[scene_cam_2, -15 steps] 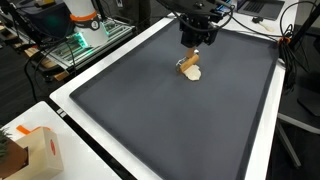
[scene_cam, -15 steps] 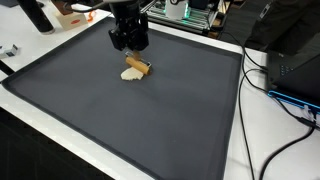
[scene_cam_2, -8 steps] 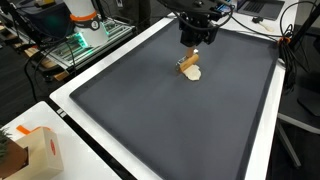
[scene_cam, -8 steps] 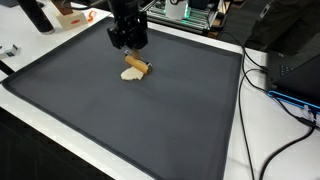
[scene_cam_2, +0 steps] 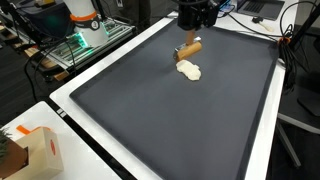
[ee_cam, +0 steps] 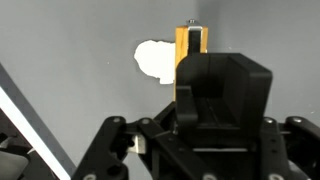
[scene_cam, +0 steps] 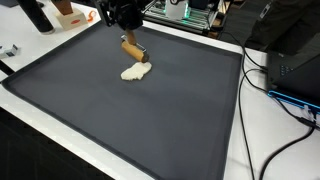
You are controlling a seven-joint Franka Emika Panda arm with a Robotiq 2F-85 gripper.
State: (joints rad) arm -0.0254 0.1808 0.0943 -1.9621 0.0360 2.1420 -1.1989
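My gripper (scene_cam: 126, 30) hangs above the far part of the black mat (scene_cam: 120, 120), shut on the upper end of a tan wooden roller (scene_cam: 131, 48). The roller slants down from the jaws, its lower end just over a cream-white blob (scene_cam: 136, 71) lying on the mat. Both exterior views show this: gripper (scene_cam_2: 192, 30), wooden roller (scene_cam_2: 189, 49), blob (scene_cam_2: 189, 70). In the wrist view the wooden roller (ee_cam: 190, 48) pokes out past the black fingers (ee_cam: 215, 80), with the white blob (ee_cam: 153, 58) beside it to the left. Whether the roller touches the blob I cannot tell.
The mat lies on a white table (scene_cam: 240, 110). Black cables (scene_cam: 270, 90) and dark equipment stand on one side. Orange items (scene_cam: 75, 17) and a rack with green boards (scene_cam_2: 85, 40) sit beyond the mat's edge. A cardboard box (scene_cam_2: 30, 155) stands at a near corner.
The gripper has risen and shifted toward the mat's far edge, lifting the wooden roller off the mat. The cream blob stays on the mat, now fully exposed.
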